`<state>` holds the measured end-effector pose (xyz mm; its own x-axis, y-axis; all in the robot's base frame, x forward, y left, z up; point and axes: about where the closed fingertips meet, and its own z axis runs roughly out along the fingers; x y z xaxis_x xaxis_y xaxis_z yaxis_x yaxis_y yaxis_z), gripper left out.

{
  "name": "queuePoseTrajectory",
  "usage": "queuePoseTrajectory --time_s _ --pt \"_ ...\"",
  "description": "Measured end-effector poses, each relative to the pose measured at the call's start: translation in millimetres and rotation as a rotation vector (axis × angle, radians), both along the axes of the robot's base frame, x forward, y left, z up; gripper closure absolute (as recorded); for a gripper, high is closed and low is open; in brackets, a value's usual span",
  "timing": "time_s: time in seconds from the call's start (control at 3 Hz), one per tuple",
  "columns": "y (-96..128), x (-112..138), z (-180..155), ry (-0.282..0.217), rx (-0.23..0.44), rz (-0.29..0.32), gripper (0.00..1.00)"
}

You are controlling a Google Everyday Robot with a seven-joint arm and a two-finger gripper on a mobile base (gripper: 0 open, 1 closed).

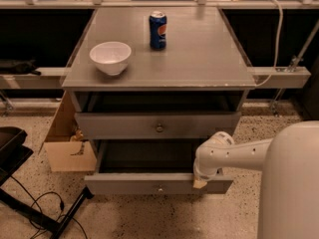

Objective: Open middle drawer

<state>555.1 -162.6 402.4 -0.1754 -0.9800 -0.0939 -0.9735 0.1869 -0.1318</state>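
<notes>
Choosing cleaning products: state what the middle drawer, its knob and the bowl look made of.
Middle drawer: likely grey-painted wood, matte, flat board front; the gripper sits at its right end. Knob: probably metal, small dull glint. Bowl: white, glossy, ceramic or plastic; can't tell.

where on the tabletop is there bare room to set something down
The tabletop is bare right of the can and in front of it. The bowl and can crowd the left part. The end effector is low, at the middle drawer front.
</notes>
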Motion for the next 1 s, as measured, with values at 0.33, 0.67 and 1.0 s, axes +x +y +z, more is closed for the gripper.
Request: queuePoseTrajectory --time_s 0.33,0.67,1.0 --pt "1.0 -11.5 2.7 0.017 0.002 0.005 1.00" --pt "-0.9 -20.8 3.3 0.029 0.005 0.010 1.00" --pt "0.1 -33.8 5.6 0.048 0.007 0.016 1.00"
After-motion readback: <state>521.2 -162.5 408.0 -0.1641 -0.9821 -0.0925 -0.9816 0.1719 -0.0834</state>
